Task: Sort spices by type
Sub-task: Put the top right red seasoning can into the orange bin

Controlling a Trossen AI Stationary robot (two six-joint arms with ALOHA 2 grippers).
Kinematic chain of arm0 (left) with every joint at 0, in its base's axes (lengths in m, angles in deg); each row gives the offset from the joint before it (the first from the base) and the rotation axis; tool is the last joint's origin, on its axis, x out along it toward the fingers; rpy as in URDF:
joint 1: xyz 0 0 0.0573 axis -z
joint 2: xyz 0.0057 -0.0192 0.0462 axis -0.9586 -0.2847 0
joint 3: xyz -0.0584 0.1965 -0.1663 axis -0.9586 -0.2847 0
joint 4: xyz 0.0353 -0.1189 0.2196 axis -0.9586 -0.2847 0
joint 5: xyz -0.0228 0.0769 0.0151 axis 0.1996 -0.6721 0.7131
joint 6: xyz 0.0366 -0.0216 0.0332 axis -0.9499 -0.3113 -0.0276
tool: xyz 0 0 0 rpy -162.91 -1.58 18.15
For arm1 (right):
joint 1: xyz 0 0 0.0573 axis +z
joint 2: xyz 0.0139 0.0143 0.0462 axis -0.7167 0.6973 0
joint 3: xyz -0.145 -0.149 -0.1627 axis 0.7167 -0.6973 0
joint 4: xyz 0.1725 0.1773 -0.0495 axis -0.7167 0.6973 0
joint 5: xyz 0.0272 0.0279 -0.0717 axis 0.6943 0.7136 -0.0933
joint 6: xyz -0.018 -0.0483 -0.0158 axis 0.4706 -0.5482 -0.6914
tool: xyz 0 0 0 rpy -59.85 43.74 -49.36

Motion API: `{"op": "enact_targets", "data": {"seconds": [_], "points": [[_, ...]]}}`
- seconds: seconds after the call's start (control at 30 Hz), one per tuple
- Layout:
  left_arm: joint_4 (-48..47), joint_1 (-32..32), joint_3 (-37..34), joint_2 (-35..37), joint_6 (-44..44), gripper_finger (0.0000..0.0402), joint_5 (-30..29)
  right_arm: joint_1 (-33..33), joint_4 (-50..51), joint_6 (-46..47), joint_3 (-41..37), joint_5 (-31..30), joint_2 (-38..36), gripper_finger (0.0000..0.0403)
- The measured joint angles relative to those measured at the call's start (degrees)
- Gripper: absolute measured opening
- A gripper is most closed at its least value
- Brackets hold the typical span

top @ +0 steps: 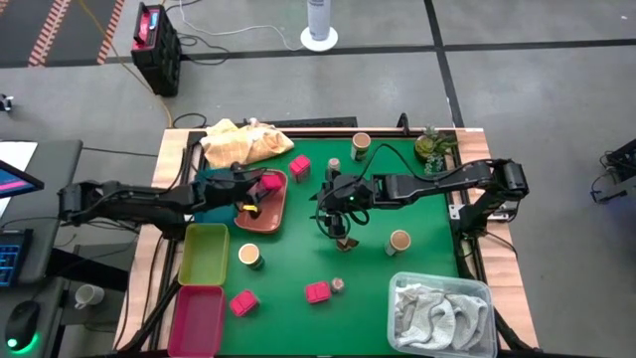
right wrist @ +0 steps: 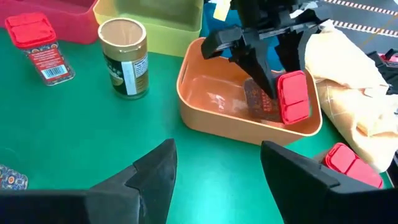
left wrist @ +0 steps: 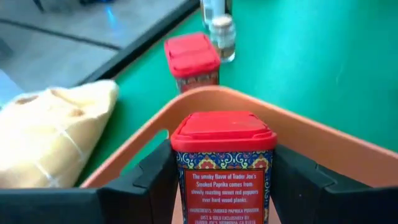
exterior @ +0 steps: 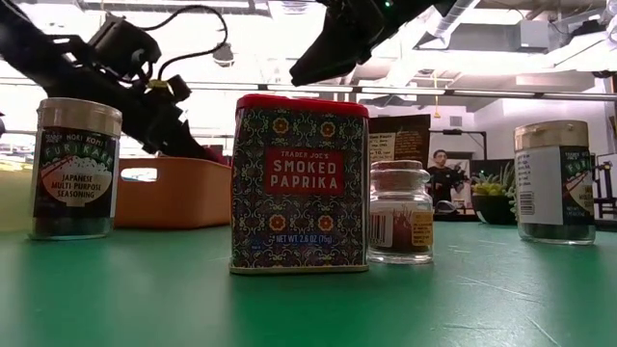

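Observation:
My left gripper (top: 260, 189) is over the salmon tray (top: 266, 221), shut on a pink-lidded paprika tin (left wrist: 222, 132). My right gripper (right wrist: 217, 168) hangs open above the green mat near its middle (top: 328, 204), pointing toward the tray and touching nothing. Loose on the mat are three more pink tins (top: 300, 166) (top: 243, 302) (top: 317, 291) and tan-lidded jars (top: 361, 144) (top: 250, 256) (top: 398, 241). There are also small clear jars (top: 334, 165) (top: 338, 285) and a dark piece (top: 345, 242). All of them rest on the mat. My left gripper pinches the paprika tin by its two opposite side walls, just below the red lid (left wrist: 222, 155), one finger (left wrist: 152, 180) on each side. The fingers come slanting down from the table's left. The tin is tilted, lid end up (right wrist: 293, 96), its lower end inside the tray; whether it touches the tray floor, I cannot tell.
A lime tray (top: 204, 254) and a magenta tray (top: 199, 318) lie at the near left. A yellow cloth (top: 243, 142) is bunched behind the salmon tray. A clear bin with a white-grey cloth (top: 442, 310) sits near right, a small plant (top: 432, 147) far right.

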Motion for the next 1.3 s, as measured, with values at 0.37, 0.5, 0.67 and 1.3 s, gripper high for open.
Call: {"op": "enact_targets", "data": {"seconds": [0.37,0.5,0.67,1.3], "points": [[11.9,-0.1,-3.1,-2.7,-2.3,0.0204,-1.6,0.0,0.1,-0.1,0.0,0.0,0.0,0.0260],[12.6,-0.1,-3.1,-7.1,0.5,0.0205,-1.5,0.0,0.1,-0.1,0.0,0.0,0.0,0.0260],[13.2,-0.1,-3.0,-11.1,2.4,0.0227,-1.5,0.0,0.1,0.1,0.0,0.0,0.0,0.0260],[-12.1,-0.1,8.5,-11.7,3.4,0.0266,0.9,0.0,0.2,0.7,0.0,0.0,0.0,0.0260]]}}
